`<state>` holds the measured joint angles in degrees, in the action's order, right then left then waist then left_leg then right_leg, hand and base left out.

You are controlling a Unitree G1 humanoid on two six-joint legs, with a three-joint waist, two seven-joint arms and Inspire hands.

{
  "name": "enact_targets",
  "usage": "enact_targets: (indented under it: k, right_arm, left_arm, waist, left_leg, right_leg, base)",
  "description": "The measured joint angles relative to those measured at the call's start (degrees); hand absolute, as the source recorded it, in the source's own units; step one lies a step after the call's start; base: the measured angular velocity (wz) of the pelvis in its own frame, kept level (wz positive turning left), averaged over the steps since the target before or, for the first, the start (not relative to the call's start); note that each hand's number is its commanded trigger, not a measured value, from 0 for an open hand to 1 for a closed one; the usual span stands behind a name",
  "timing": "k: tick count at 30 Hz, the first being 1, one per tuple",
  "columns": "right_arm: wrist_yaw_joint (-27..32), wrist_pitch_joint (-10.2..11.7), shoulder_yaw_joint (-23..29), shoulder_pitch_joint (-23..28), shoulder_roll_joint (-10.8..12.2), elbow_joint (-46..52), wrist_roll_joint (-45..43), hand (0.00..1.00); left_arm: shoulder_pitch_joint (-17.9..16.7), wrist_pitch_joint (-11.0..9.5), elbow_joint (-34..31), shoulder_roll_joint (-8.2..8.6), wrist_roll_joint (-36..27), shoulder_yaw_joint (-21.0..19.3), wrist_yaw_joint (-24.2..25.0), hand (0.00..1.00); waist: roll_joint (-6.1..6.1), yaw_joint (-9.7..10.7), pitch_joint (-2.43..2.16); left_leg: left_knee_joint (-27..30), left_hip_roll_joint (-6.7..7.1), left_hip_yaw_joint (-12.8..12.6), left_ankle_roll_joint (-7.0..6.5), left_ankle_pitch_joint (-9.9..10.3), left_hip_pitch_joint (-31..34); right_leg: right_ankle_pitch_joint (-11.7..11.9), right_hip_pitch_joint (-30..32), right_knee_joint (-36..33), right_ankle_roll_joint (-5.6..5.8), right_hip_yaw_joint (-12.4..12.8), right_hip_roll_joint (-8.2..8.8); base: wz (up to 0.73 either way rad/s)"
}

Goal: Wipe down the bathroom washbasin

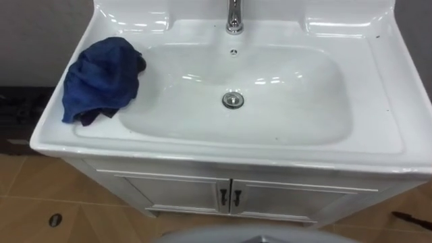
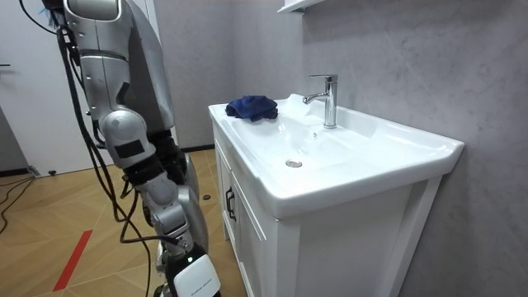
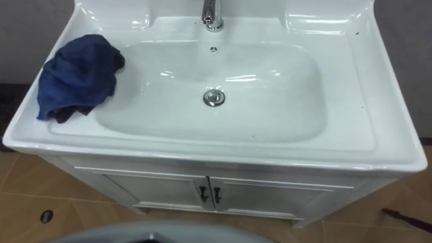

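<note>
One blue cloth sits bunched on the basin's left rim in the left eye view, so I'd guess the left arm has the shorter reach. Right eye view: same deal, the cloth just laps the bowl's edge. Room view: the right hand hangs low beside the cabinet, well apart from the cloth. Can't tell if it's open or closed.

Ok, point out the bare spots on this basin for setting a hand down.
Bare: the right ledge between bowl and outer edge, the bowl around the drain, and the narrow front rim. Crowded: the left ledge, under the blue cloth; the faucet takes the back middle.
</note>
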<state>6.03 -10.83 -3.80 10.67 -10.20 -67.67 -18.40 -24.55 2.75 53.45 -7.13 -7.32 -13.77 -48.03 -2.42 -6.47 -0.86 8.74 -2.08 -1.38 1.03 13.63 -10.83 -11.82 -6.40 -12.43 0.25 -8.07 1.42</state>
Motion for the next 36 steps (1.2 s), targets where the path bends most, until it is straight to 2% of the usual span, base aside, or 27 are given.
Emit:
enact_targets:
  k: [4, 6, 12, 16, 21, 27, 31, 36]
  right_arm:
    - [-1.2, 0.0, 0.0, -0.4, 0.3, -1.8, -0.2, 0.0]
    - [-2.6, 0.2, -0.1, -0.5, 0.4, -3.3, -0.2, 0.0]
    - [-4.2, 0.2, 0.0, -1.1, 0.7, -3.6, 0.4, 0.0]
    - [-4.2, 0.2, 0.0, -1.9, 0.9, -3.5, 0.2, 0.0]
    - [-4.3, 0.2, 0.0, -2.4, 1.2, -3.5, 0.1, 0.0]
    - [-5.1, 0.0, 0.0, -2.6, 1.9, -3.5, 0.1, 0.0]
    - [-5.6, -0.3, 0.0, -2.6, 2.2, -4.0, 0.1, 0.0]
    - [-6.3, -0.5, 0.0, -2.3, 2.4, -4.0, -0.2, 0.0]
  left_arm:
    - [0.9, 0.9, 5.9, 0.11, 0.2, 1.1, 6.2, 0.0]
    - [2.0, 1.4, 8.7, 0.23, 0.2, 2.7, 11.0, 0.0]
    - [3.6, 3.1, 8.3, 0.98, 1.0, 6.3, 20.2, 0.0]
    - [5.5, 3.5, 8.3, 0.97, 4.8, 8.5, 23.4, 0.0]
    - [8.1, 4.5, 7.9, 1.07, 10.4, 9.7, 27.8, 0.0]
    - [8.3, 6.0, 7.1, 1.05, 12.0, 9.6, 32.5, 0.0]
    - [8.4, 7.1, 7.2, 1.06, 12.4, 9.7, 35.0, 0.0]
    - [8.8, 8.4, 7.2, 1.08, 16.3, 9.6, 38.2, 0.0]
  waist:
    - [-0.27, 0.1, 0.06]
    - [-0.22, 0.4, 0.08]
    - [0.02, 2.0, 0.22]
    - [0.42, 3.0, 0.55]
    - [1.46, 3.2, 0.6]
    - [2.65, 3.2, 0.79]
    - [2.81, 3.3, 0.85]
    - [2.89, 3.5, 0.83]
  left_leg:
    - [-0.1, -0.03, 0.0, 0.0, 0.0, -0.5]
    - [-0.2, -0.03, 0.1, -0.06, 0.1, -0.4]
    - [-0.1, -0.02, 0.2, -0.09, 0.2, 0.2]
    - [-0.1, 0.01, 0.1, -0.09, 0.2, 0.3]
    - [-0.1, 0.01, -0.2, -0.1, 0.2, 0.3]
    - [-0.1, 0.07, -0.5, -0.1, 0.2, 0.5]
    - [0.0, 0.11, -0.5, -0.1, 0.2, 0.6]
    - [0.5, 0.15, -0.7, -0.11, 0.2, 0.7]
  right_leg:
    - [0.0, -0.7, 0.5, 0.02, -0.1, 0.01]
    - [0.0, -0.9, 0.6, 0.05, -0.5, 0.12]
    - [-0.1, -0.5, 0.7, 0.11, -0.8, 0.19]
    - [-0.1, -0.4, 0.7, 0.19, -0.5, 0.12]
    - [-0.1, -0.3, 0.7, 0.21, -0.4, 0.07]
    - [-0.2, 0.0, 1.0, 0.3, 0.0, 0.03]
    - [-0.2, 0.0, 0.9, 0.33, 0.1, 0.07]
    - [-0.2, -0.2, 1.6, 0.39, 0.1, 0.14]
  base:
    - [0.01]
    - [0.05]
    - [0.02]
    - [-0.01]
    - [-0.02]
    - [-0.01]
    - [0.0]
    - [0.0]
